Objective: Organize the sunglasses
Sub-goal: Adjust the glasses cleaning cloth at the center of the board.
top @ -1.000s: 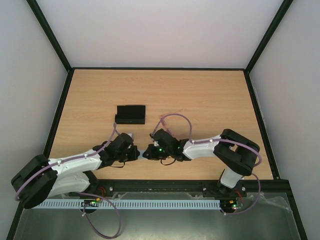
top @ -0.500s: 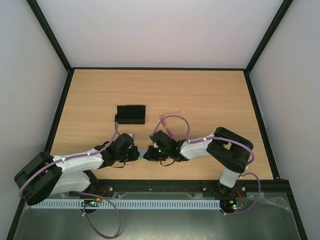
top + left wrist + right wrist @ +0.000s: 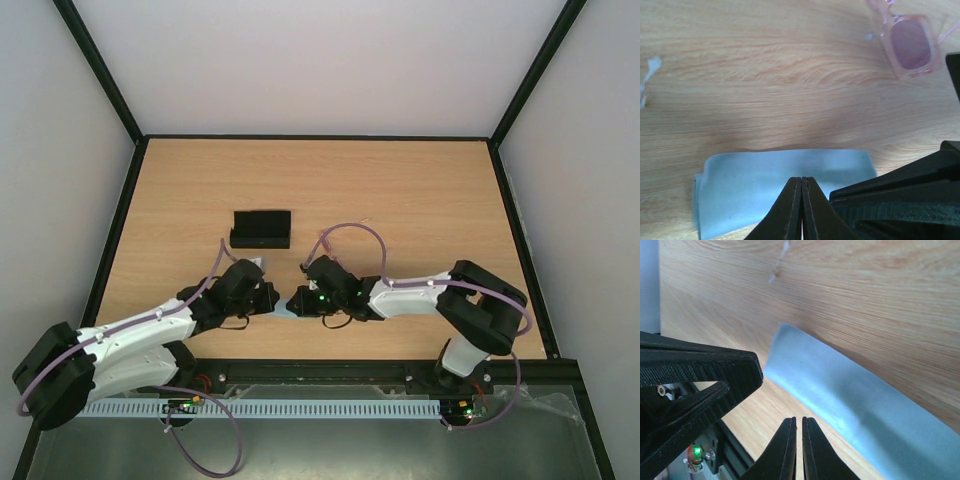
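The sunglasses (image 3: pixel 910 42), pink-framed with pinkish lenses, lie on the wood at the top right of the left wrist view; only one lens and part of the bridge show. A light blue cloth (image 3: pixel 283 310) lies flat near the table's front edge, between both grippers. My left gripper (image 3: pixel 801 178) is shut, its tips over the cloth's (image 3: pixel 755 180) near edge, and nothing shows between them. My right gripper (image 3: pixel 798 418) is shut to a hairline gap over bare wood, just beside the cloth (image 3: pixel 850 395). The grippers (image 3: pixel 266 298) (image 3: pixel 298 302) face each other closely.
A black oblong case (image 3: pixel 261 228) stands behind the grippers, left of centre. A small white scrap (image 3: pixel 650 65) sits on the wood left of the cloth. The black front rail (image 3: pixel 320 368) runs close in front of both wrists. Black-framed walls (image 3: pixel 120 210) bound the table.
The left arm's rear links have swung down and left while its gripper edged slightly toward the cloth. The right arm shifted a little; both grippers stay shut by the cloth.
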